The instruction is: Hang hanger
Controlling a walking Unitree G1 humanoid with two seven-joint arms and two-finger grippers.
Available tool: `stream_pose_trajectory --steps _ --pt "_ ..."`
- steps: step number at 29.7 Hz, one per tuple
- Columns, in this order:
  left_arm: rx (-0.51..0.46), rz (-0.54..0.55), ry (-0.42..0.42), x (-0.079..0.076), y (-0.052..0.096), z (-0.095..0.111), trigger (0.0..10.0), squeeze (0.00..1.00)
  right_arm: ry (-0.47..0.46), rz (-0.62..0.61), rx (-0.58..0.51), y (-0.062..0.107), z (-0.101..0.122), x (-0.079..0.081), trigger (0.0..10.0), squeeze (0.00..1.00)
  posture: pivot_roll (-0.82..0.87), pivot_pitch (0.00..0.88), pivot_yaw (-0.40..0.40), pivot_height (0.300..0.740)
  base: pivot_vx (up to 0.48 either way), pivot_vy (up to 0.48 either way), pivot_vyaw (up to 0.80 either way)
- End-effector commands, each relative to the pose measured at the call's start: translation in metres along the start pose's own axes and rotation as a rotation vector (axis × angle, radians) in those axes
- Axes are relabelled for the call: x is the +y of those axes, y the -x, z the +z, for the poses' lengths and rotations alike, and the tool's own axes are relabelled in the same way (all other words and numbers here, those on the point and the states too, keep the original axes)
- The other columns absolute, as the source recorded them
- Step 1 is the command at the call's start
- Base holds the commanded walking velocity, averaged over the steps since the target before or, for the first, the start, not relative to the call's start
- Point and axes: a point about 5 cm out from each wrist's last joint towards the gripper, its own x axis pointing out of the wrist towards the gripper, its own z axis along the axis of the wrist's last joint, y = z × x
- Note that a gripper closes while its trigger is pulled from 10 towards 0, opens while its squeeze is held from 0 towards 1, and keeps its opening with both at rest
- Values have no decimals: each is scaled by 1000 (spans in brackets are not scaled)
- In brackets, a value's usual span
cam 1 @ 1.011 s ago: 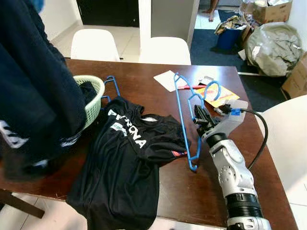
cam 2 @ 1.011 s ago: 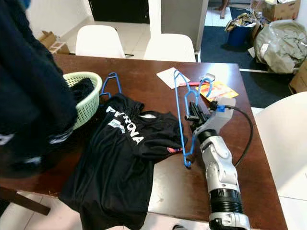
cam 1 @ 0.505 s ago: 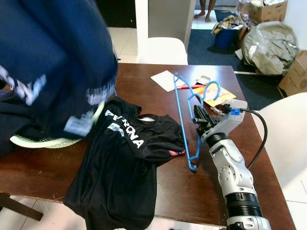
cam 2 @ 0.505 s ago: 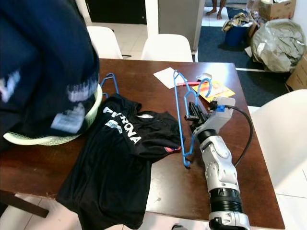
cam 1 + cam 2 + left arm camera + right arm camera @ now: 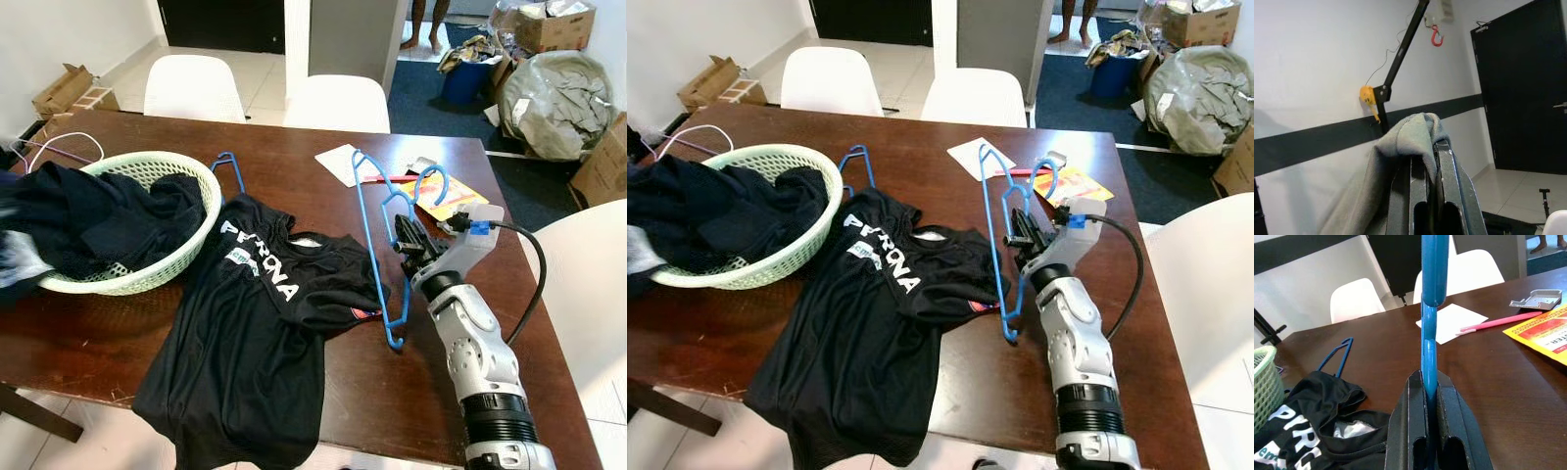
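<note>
right gripper (image 5: 409,238) clamped tight on the blue hanger (image 5: 377,245) – held upright over the table (image 5: 294,166), beside the black shirt (image 5: 255,333), left gripper (image 5: 1425,161) pinched on grey cloth (image 5: 1400,147) – up by a wall

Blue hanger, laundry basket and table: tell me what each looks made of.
Blue hanger, clamped in the right gripper: likely plastic or plastic-coated wire, a thin, smooth, glossy rod. Laundry basket: pale green plastic, going by its moulded lattice wall. Table: dark brown wood or wood veneer with a satin sheen; I cannot tell which.
</note>
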Motion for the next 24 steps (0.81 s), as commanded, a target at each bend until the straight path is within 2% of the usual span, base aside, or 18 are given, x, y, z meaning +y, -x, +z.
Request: stream_pose_trajectory --steps 1,8,12,16,17,18,19,20,21,22,23,24 --pt "-41 31 -16 9 2 5 0 0 -3 5 15 2 -2 -2 10000 0 54 120 -1 740 0 0 0" --pt "-5 28 -16 3 1 -9 0 0 10 7 21 5 0 -4 10000 0 42 120 -13 740 0 0 0" --pt "-10 -104 45 -26 -2 -17 0 0 19 10 31 6 0 -7 10000 0 31 122 -25 740 0 0 0" --pt "-15 -154 44 -35 -3 -18 0 0 21 10 35 6 0 -7 10000 0 32 123 -26 740 0 0 0" --pt "11 -189 49 -43 -2 -28 0 0 23 10 37 6 0 -7 10000 0 32 126 -28 740 0 0 0" --pt "11 -189 49 -43 -2 -28 0 0 23 10 37 6 0 -7 10000 0 32 126 -28 740 0 0 0" --pt "60 -263 56 -57 2 -42 0 0 24 11 39 6 0 -7 10000 0 33 128 -28 740 0 0 0" --pt "60 -263 56 -57 2 -42 0 0 24 11 39 6 0 -7 10000 0 33 128 -28 740 0 0 0" --pt "109 -371 68 -74 7 -59 0 0 25 10 40 6 0 -8 10000 0 30 132 -27 740 0 0 0" --pt "155 -555 94 -103 19 -81 0 0 25 9 40 6 1 -8 10000 0 32 136 -29 740 0 0 0" --pt "155 -555 94 -103 19 -81 0 0 25 9 40 6 1 -8 10000 0 32 136 -29 740 0 0 0" --pt "186 -696 121 -125 32 -96 0 0 25 8 41 6 1 -8 10000 0 32 136 -28 740 0 0 0"
